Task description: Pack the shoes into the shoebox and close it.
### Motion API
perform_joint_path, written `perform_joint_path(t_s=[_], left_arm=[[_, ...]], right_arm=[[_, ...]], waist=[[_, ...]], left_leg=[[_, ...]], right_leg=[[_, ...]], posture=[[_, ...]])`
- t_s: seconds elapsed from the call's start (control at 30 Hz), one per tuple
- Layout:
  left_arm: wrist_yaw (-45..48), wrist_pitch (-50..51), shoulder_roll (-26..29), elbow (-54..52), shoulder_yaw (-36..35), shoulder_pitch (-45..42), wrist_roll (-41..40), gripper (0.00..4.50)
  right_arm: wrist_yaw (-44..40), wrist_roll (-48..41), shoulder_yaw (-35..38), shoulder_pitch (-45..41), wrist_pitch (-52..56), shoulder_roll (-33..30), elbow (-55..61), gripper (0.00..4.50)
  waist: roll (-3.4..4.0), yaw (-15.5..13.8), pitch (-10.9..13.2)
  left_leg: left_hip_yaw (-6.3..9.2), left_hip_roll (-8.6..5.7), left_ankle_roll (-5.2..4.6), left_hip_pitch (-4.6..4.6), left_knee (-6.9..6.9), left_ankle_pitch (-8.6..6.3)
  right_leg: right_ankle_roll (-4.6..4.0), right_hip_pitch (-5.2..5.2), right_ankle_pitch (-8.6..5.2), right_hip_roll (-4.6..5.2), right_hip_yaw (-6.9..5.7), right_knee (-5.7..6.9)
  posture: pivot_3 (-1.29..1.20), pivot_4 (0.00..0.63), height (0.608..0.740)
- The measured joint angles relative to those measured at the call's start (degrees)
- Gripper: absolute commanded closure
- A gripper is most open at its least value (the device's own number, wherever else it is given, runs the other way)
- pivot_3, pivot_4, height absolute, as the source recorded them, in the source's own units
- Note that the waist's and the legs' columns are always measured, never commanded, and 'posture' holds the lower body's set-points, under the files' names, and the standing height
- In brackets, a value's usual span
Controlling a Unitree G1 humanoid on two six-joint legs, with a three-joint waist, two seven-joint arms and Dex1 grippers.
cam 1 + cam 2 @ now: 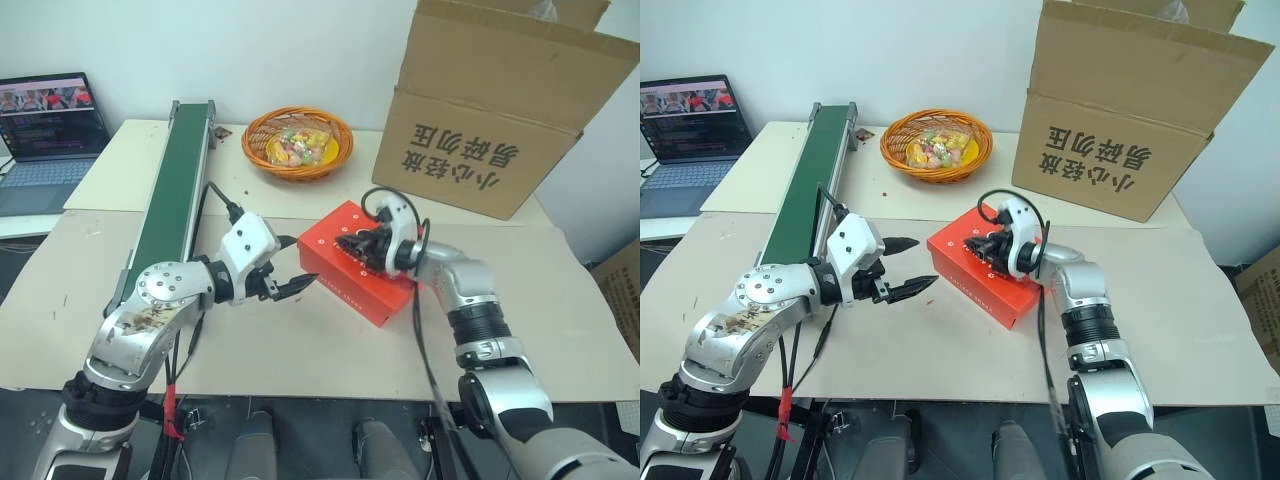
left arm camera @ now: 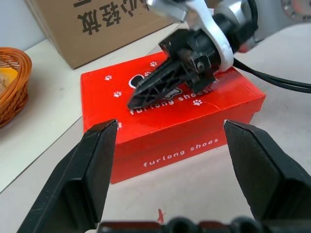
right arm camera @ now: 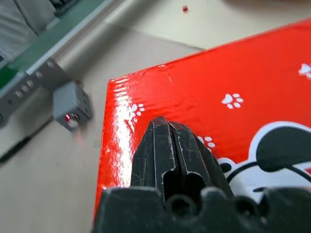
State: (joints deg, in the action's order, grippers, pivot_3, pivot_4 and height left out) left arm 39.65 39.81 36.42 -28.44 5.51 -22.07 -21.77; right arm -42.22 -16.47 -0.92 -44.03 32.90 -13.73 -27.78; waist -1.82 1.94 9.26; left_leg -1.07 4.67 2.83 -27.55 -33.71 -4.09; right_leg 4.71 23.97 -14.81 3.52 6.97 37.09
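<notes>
Right gripper (image 1: pixel 350 243), its two black fingers pressed together and holding nothing, lies over the lid of the shoebox (image 1: pixel 345 280), at or just above the dog print; contact is hard to tell. Left gripper (image 1: pixel 292 266) hangs spread and empty just beside the box's near end. That box sits on the counter (image 1: pixel 300 345) with its lid down. No shoes lie outside, so packing looks done; judging by this, only a last press on the lid may be left
</notes>
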Motion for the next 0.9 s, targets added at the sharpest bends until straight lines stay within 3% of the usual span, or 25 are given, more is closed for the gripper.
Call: perform_joint_path(t_s=[0.4,0.57,0.77,0.83,0.9], left_arm=[[-0.87,0.16,-0.38,-1.07,1.32,2.01,1.46,0.77],[-1.56,-0.25,-1.89,-0.96,0.69,1.76,1.40,0.77],[-3.82,-0.38,-3.35,-0.96,-1.96,1.83,1.38,0.77],[-4.92,-0.53,-3.50,-0.95,-2.85,2.51,1.52,0.77],[-6.97,-0.87,-4.45,-0.82,-3.46,3.61,2.42,0.77]], right_arm=[[-0.44,0.30,-0.07,0.52,-2.48,-0.27,-0.62,4.46],[0.73,-8.51,8.75,2.01,2.40,-1.04,6.25,4.46],[2.90,-21.65,21.80,2.63,11.34,-9.52,22.21,4.46],[3.82,-21.24,22.04,5.62,11.14,-12.29,25.38,4.46],[6.45,-13.78,17.91,10.86,7.80,-17.11,25.87,4.46]], waist=[[0.00,-0.02,-0.01],[0.01,-0.15,0.01],[0.04,-0.61,0.02],[0.03,-0.60,0.02],[0.03,-0.62,0.02]], left_leg=[[0.00,0.04,0.02,0.20,-0.01,-0.01],[-0.01,0.04,0.01,-0.19,-0.01,0.00],[0.00,0.06,-0.03,-0.44,0.01,0.02],[-0.01,0.07,-0.02,-0.40,-0.01,0.01],[-0.01,0.06,-0.01,-0.39,-0.11,0.01]], right_leg=[[0.01,-0.25,-0.02,0.01,-0.06,-0.06],[0.00,-0.08,0.02,0.01,-0.04,0.01],[-0.13,0.17,0.07,-0.03,-0.05,0.04],[-0.16,0.14,0.05,-0.03,-0.04,0.03],[-0.13,0.15,0.07,0.00,-0.04,-0.03]], posture=[[0.00,0.150,0.721],[0.00,0.150,0.721],[0.00,0.150,0.721],[0.00,0.150,0.721],[0.00,0.150,0.721]])
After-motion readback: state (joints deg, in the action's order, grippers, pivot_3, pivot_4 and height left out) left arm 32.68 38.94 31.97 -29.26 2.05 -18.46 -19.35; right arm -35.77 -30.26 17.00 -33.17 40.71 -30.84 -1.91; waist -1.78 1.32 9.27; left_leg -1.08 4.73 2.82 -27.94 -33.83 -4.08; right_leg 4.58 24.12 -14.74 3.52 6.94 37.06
